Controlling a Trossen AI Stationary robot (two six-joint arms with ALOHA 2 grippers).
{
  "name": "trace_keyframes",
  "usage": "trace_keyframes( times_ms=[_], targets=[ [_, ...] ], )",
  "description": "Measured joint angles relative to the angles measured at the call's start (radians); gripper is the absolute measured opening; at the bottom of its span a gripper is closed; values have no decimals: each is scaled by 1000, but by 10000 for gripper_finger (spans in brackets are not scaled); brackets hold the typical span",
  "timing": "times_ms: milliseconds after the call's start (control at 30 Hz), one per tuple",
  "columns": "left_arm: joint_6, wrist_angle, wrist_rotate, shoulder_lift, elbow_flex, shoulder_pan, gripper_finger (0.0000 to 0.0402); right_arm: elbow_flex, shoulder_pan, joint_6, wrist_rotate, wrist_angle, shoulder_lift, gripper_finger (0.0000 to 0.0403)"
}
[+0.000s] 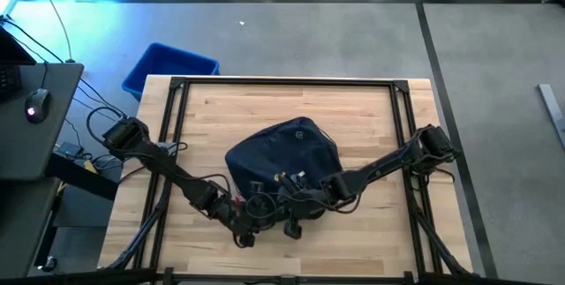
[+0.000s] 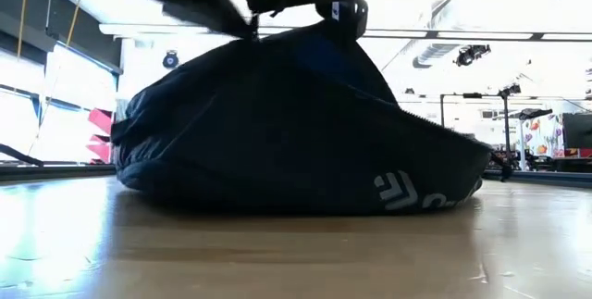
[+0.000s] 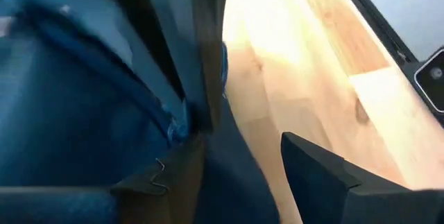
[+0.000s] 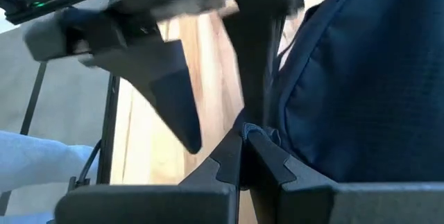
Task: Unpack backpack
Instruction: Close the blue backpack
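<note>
Your backpack [image 1: 284, 154] lies slumped on the middle of the wooden table [image 1: 291, 100], its near edge pulled up into a ridge, and both arms have met at that edge. The right gripper [image 4: 241, 156] has its fingers pressed fully together on a dark strap or fold of the bag that runs up between them; in the low view that pinch is what lifts the fabric into a peak, so you are holding it there to keep the bag taut and stop it sliding. The left gripper [image 3: 243, 165] stands with its fingers spread apart: one finger lies against the navy cloth by the zipper line, the other hangs over bare table, and nothing sits between them. From the right wrist view you can see those spread left fingers just beside your closed right pair, close enough that they could knock each other. My reading is that the left side is free to take a fresh bite, probably on the zipper pull or the seam nearby, while the right anchors the bag; I cannot make out the pull itself. The bag looks unopened, so the unpacking has barely begun. A blue bin [image 1: 169, 67] sits off the table's far corner, well away from both sets of jaws.
</note>
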Motion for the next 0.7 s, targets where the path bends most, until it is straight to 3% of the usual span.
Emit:
trace_keyframes(
  times_ms=[167,300,700],
  targets=[
    [102,-65,-130,0,41,-31,172,1,0,-3,-8,0,-1,0],
    [78,-140,-184,1,38,-28,172,1,0,-3,-9,-4,0,0],
    [61,-137,-109,72,37,27,168,0,0,0,-24,-13,0,0]
  ],
)
